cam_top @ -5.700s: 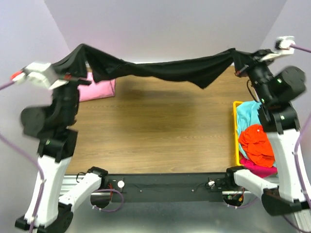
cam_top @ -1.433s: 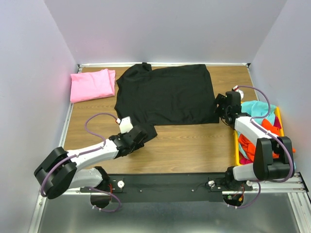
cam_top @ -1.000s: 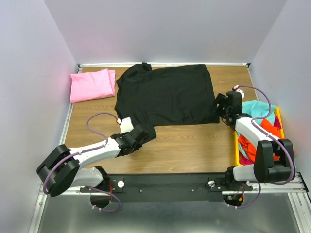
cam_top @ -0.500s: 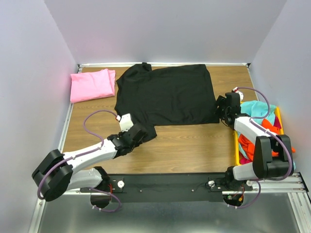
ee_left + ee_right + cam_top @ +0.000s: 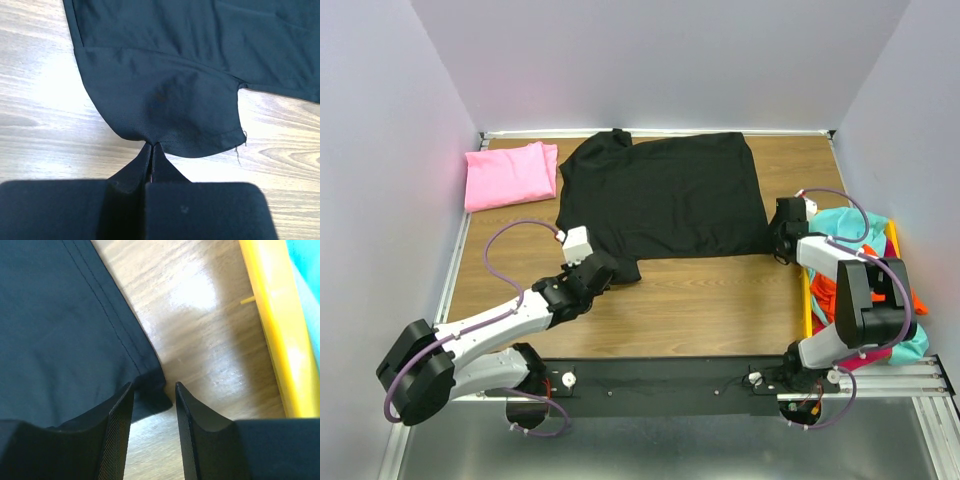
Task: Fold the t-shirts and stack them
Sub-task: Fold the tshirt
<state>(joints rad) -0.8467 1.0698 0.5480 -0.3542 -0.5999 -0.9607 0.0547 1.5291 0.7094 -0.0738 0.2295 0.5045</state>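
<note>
Black t-shirt [image 5: 660,195]: left end effector [image 5: 151,146] pinches sleeve [image 5: 165,110], right end effector [image 5: 153,386] parted by bin [image 5: 272,340].

A black cloth t-shirt [image 5: 660,195] lies spread across the rear centre of the wooden surface [image 5: 710,300]; folded pink cloth t-shirt [image 5: 510,175] to its left, yellow plastic bin [image 5: 807,300] holding heaped shirts [image 5: 842,222] at right.

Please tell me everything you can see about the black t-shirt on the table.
The black t-shirt is soft, plain cloth, spread flat on the wooden table, collar toward the left, stitched hem toward the right. The left gripper is shut on the edge of its near sleeve. The right gripper stands open astride its near hem corner.
</note>
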